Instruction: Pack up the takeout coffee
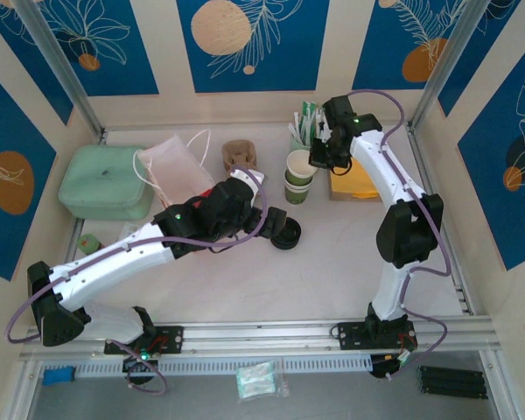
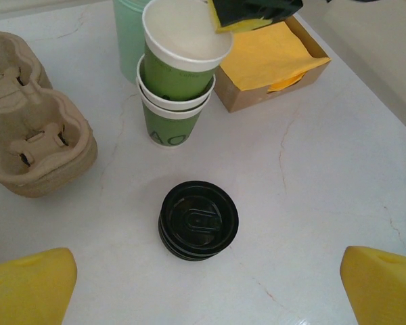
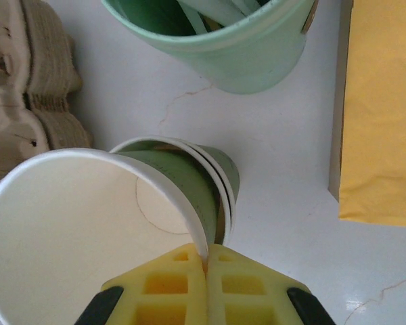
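Observation:
The takeout coffee cup (image 3: pixel 74 230), white inside with a green wall, is tilted and partly lifted out of a stack of like cups (image 3: pixel 223 179). My right gripper (image 3: pixel 206 261) is shut on its rolled rim, one pad inside and one outside. From above, that gripper (image 1: pixel 318 160) sits at the right side of the cups (image 1: pixel 299 175). A short stack of round black lids (image 2: pixel 198 220) rests on the table in front of the cups. My left gripper (image 2: pixel 206 284) hovers open above the lids, its yellow fingertips (image 2: pixel 30 288) wide apart and touching nothing.
A brown cardboard cup carrier (image 2: pixel 34 142) lies left of the cups. A mint-green tumbler (image 3: pixel 243 54) with sticks stands behind them. A cardboard box of yellow napkins (image 2: pixel 271 61) sits to their right. A white bag (image 1: pixel 171 166) and a mint-green container (image 1: pixel 105 179) lie at the far left.

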{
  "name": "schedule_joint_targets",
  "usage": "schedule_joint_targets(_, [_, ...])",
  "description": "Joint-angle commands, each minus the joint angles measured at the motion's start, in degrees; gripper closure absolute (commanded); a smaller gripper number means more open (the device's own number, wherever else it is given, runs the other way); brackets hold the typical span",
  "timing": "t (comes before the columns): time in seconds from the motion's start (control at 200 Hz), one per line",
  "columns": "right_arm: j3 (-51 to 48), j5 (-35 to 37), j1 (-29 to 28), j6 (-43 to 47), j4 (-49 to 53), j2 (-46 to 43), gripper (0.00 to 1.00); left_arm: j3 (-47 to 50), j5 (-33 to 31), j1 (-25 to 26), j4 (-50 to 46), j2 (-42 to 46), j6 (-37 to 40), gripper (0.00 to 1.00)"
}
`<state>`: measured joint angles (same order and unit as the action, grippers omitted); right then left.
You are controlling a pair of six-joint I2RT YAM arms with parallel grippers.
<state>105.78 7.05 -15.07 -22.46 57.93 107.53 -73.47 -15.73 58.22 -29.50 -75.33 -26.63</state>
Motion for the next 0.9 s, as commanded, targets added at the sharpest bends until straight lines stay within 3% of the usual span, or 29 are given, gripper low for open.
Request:
schedule_joint_targets(0.0, [1.8,-2.0,-0.6,0.0,0.9,-3.4,1.0,0.5,-0.6,0.3,0.6,0.6,-0.6,0.01])
schedule_joint_targets(0.255, [2.9,-2.7,-1.5,-0.1,1.5,-9.5,1.0,0.9,-0.8,0.3,0.3,0.9,-1.0,0.01])
schedule_joint_targets(0.415, [1.2,-2.0,-5.0,0.0,2.4,-14.4,1.0,3.1,-2.1,0.2,0.3,3.6,-1.9,0.0])
schedule_joint_targets(0.675, [-9.9,1.3,-17.1,-1.8,1.3,-23.3,1.0,8.0,-6.2,0.2,-1.9,11.8,-4.1,0.01])
schedule_joint_targets(0.895, [-20.6,2.2,-27.6,-6.2,-1.9,-24.6,1.0,10.6,-9.9,0.2,-3.6,17.6,-5.7,0.01])
